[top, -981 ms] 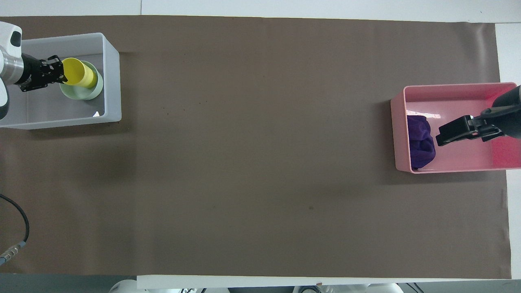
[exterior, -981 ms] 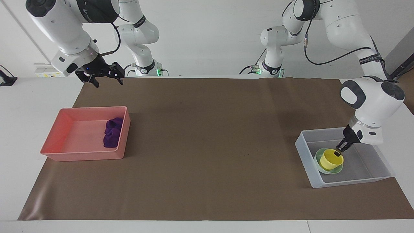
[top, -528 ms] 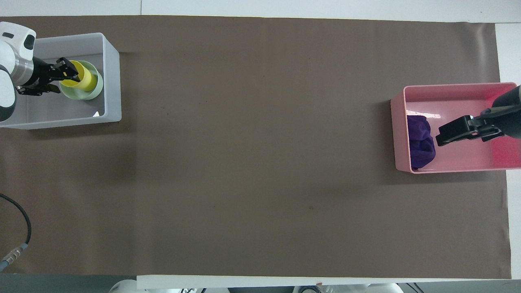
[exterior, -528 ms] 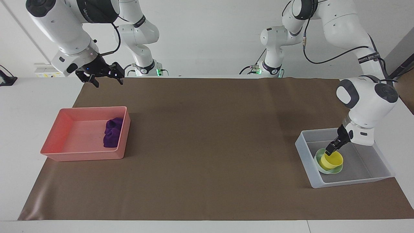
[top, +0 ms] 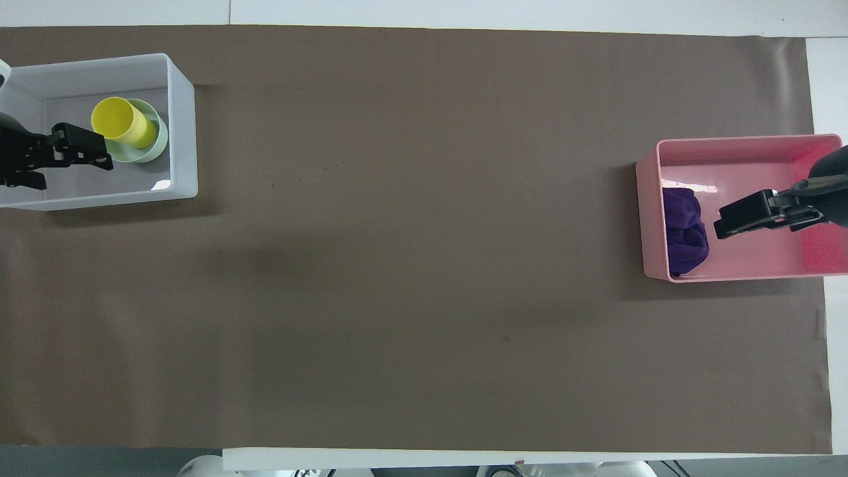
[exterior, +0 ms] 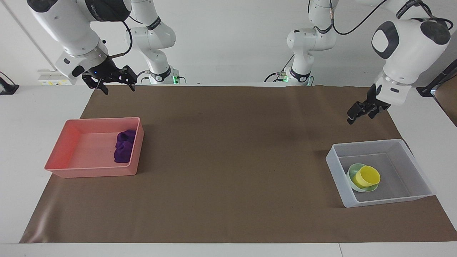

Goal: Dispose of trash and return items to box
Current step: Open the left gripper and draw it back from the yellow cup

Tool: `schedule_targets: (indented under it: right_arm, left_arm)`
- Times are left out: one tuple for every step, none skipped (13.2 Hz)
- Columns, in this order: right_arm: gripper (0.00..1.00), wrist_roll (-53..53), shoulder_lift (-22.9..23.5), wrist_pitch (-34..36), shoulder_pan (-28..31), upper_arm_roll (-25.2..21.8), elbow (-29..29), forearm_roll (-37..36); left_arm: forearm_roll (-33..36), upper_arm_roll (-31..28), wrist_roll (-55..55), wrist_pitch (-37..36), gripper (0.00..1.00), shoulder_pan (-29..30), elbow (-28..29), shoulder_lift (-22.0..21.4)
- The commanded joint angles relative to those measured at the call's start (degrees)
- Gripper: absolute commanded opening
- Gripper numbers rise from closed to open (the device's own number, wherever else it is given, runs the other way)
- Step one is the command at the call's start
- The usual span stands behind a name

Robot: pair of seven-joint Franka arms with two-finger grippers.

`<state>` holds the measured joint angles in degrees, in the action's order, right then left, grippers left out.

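Observation:
The yellow cup (exterior: 367,176) sits in the mint-green bowl (exterior: 351,173) inside the translucent grey-white box (exterior: 335,171) at the left arm's end of the table. In the overhead view the cup (top: 122,122) rests in the bowl (top: 155,142) in the box (top: 183,126). My left gripper (exterior: 360,114) is open and empty, raised above the box; it also shows in the overhead view (top: 76,159). The purple cloth (exterior: 123,146) lies in the pink-red tray (exterior: 85,150); both the cloth (top: 686,228) and the tray (top: 755,260) also show in the overhead view. My right gripper (exterior: 115,85) is open and empty, high over the tray (top: 725,222).
A brown mat (exterior: 228,150) covers the table between the tray and the box. A small patch of glare shows on the box floor. White table margins (exterior: 32,107) lie past both ends of the mat.
My left gripper let go of the yellow cup and rose up out of the box, leaving the cup in the bowl. My right gripper barely moved.

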<state>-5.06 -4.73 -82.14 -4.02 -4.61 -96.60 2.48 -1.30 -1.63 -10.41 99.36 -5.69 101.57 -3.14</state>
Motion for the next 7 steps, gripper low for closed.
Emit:
schedule_targets:
  right_arm:
    - [1.0, -0.56, -1.16, -0.12, 0.5, 0.31, -1.22, -0.54]
    - [1.0, -0.56, -1.16, -0.39, 0.5, 0.31, -1.31, -0.46]
    - [1.0, -0.56, -1.16, -0.82, 0.41, 0.31, -1.57, -0.54]
    - [1.0, -0.56, -1.77, -2.48, 0.41, 0.31, -2.79, -0.54]
    - [1.0, -0.56, -2.04, -3.54, 0.5, 0.31, -3.85, -0.54]
    - [1.0, -0.56, -2.3, -3.55, 0.5, 0.31, -4.03, -0.54]
    - [1.0, -0.56, -2.3, -3.81, 0.5, 0.22, -4.21, -0.72]
  left_arm:
    - [0.86, -0.48, 7.13, -6.44, 1.0, -0.11, -2.23, -2.75]
    - [1.04, -0.48, 7.59, -7.07, 1.0, -0.11, -3.64, -2.23]
    - [2.08, -0.39, 7.85, -7.08, 1.0, 0.41, -4.96, -1.87]
    - [2.88, -0.47, 8.12, -7.95, 1.0, 0.42, -5.5, -1.52]
    - [2.62, -0.74, 8.64, -8.83, 1.0, 0.68, -6.11, -1.34]
    - [2.53, -0.83, 9.08, -9.44, 1.0, 0.77, -6.81, -1.25]
    - [2.62, -0.74, 9.26, -10.06, 1.0, 0.77, -6.82, -1.25]
